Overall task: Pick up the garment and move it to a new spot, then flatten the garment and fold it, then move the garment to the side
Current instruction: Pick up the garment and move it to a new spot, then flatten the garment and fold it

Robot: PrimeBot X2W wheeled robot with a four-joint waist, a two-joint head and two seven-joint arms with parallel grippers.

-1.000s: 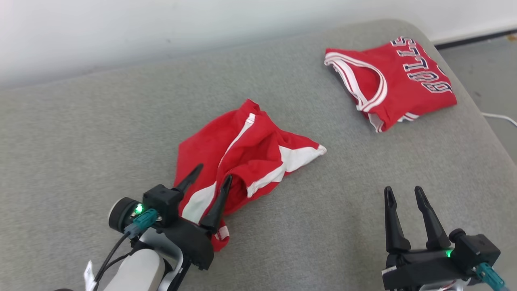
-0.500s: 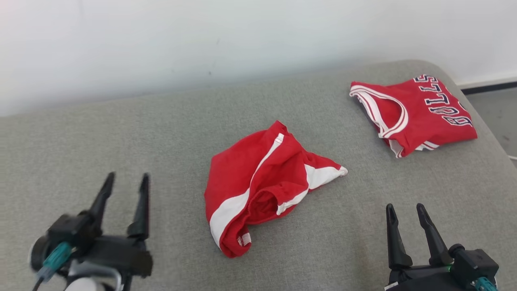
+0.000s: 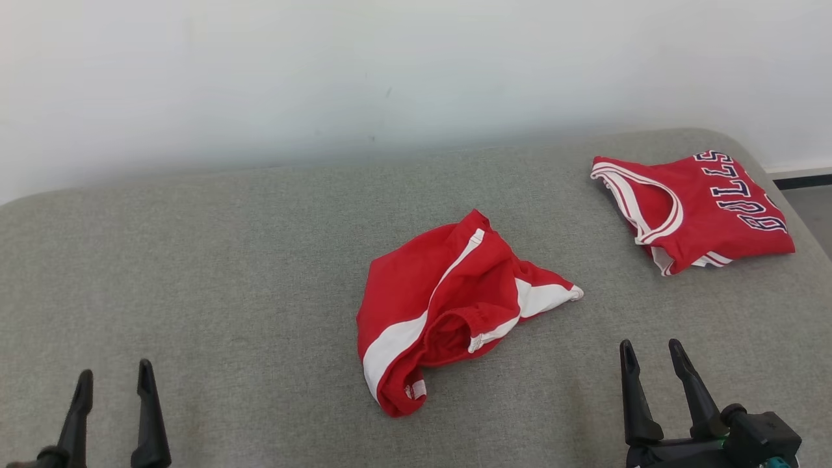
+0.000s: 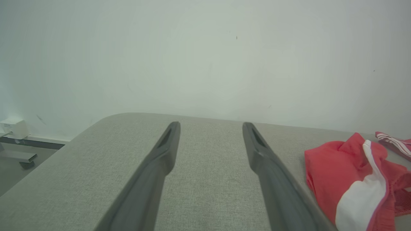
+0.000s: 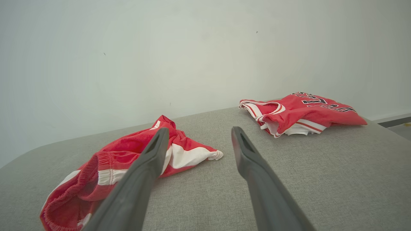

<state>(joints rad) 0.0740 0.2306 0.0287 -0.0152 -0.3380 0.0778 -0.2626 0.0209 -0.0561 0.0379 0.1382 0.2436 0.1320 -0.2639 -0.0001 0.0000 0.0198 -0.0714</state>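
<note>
Waiting with the left gripper (image 3: 114, 372) and right gripper (image 3: 650, 344) both spread and empty, apart from the crumpled red shorts with white side stripes (image 3: 448, 305), lying midway on the grey fabric cushion (image 3: 227, 260). Probably risking pinching several bunched layers together, leaving folds trapped when flattening, or dragging into the folded red lettered jersey (image 3: 708, 208) nearby.

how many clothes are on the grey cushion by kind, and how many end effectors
Crumpled red shorts with white stripes: 1
Folded red sleeveless jersey with BULLS lettering: 1
Black two-fingered end effectors: 2 (left end effector, right end effector)
Total: 4
</note>
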